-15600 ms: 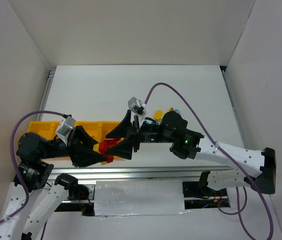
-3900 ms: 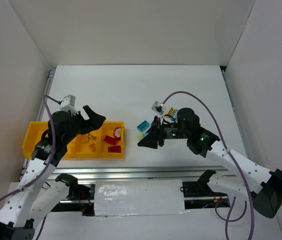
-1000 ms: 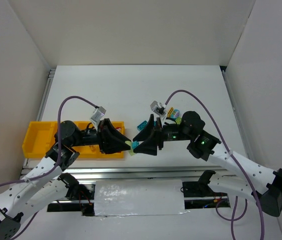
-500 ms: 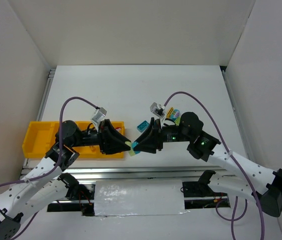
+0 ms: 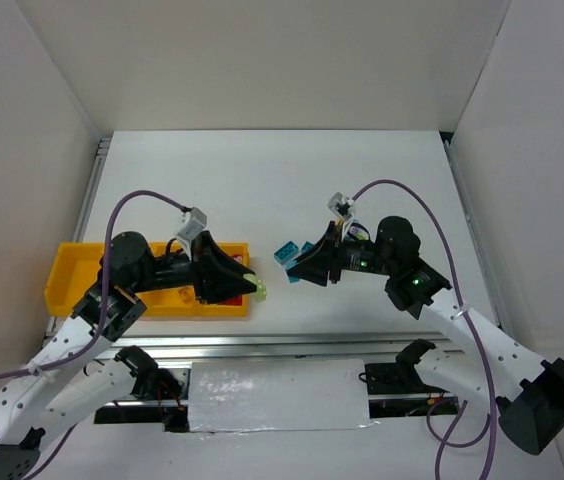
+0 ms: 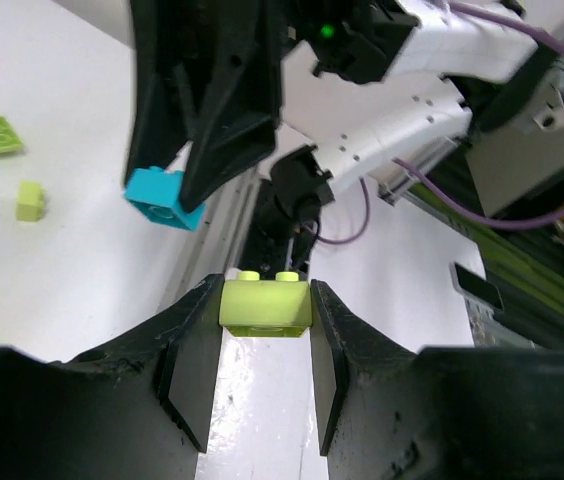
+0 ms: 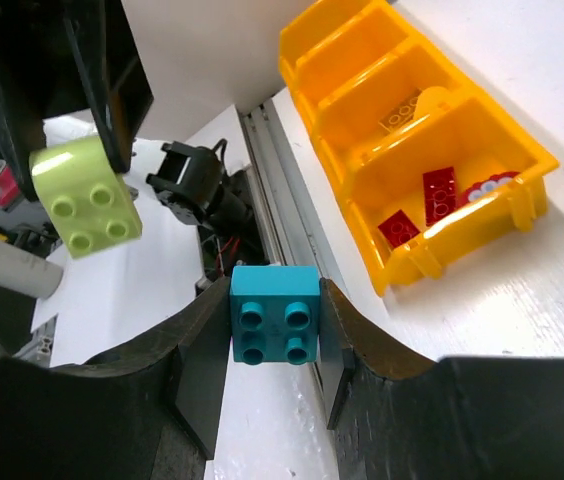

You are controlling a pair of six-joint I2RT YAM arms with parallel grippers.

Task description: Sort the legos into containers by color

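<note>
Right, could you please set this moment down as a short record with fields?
left pincer: shut on light green brick, held in the air
right pincer: shut on teal brick, facing the left one
tray: red bricks in end compartment, yellow pieces in the next
table: loose bricks right of the tray

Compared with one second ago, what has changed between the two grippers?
The right gripper shut on the teal brick and drew back to the right, pulling it off the green brick. The left gripper kept the green brick, almost in place. The tray stayed.
</note>
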